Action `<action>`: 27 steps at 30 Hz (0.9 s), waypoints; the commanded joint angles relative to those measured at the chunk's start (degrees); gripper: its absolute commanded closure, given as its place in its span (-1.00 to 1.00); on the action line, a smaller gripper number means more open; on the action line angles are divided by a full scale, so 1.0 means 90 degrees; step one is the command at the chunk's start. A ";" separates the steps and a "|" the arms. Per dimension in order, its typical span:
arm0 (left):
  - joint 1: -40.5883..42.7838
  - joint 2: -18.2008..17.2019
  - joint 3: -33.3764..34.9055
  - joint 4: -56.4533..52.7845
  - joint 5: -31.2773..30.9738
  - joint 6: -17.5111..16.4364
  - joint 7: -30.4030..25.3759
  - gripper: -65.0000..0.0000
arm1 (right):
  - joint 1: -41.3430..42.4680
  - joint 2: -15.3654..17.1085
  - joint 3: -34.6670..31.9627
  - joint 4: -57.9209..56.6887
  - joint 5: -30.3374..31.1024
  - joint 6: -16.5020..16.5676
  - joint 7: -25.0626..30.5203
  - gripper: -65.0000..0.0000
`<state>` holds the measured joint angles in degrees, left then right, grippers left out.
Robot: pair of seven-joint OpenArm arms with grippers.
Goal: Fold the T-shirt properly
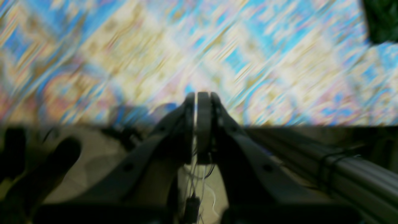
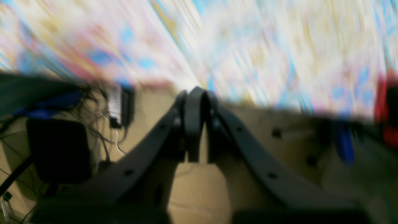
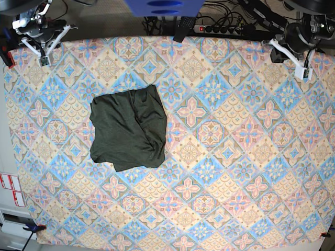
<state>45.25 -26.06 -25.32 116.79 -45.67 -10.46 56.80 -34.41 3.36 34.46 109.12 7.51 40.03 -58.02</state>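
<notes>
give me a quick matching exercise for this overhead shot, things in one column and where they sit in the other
Things:
1. T-shirt
2. left hand
3. right hand
4. power strip

Places:
A. top left corner of the base view
B. folded, left of the cloth's centre
C. beyond the cloth's far edge
D. top right corner of the base view

Pairs: 1-B, 2-D, 3-A, 4-C

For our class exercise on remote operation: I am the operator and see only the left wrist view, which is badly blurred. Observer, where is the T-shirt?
Observer: The T-shirt lies folded into a rough square on the patterned tablecloth, left of centre in the base view.
Operator: Does either end effector hold it?
Observer: No. The left end effector and the right end effector sit at the far corners, well apart from it.
Operator: Is the right one open?
Observer: No, its fingers are closed together, empty.
</notes>
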 commanded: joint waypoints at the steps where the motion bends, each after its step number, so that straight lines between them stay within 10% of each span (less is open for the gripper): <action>1: 0.0281 -0.0049 -0.0171 0.0107 -0.0078 -0.0025 -0.0083 1.00 | -0.0186 0.0072 0.0132 0.0090 0.0079 -0.0003 0.0132 0.95; 22: 0.1404 0.0303 0.0249 -0.0537 0.1338 -0.0035 -0.0103 1.00 | -0.1710 -0.0378 -0.0122 -0.2166 0.0079 -0.0003 0.0346 0.95; 27: 0.1345 0.0293 0.1002 -0.1446 0.1846 -0.0035 -0.0992 1.00 | -0.1700 -0.0368 -0.0346 -0.2791 0.0050 -0.0003 0.0825 0.95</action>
<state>56.51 -22.92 -17.32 105.41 -30.52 -10.90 49.54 -48.60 -0.47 31.00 83.61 7.92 39.86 -50.43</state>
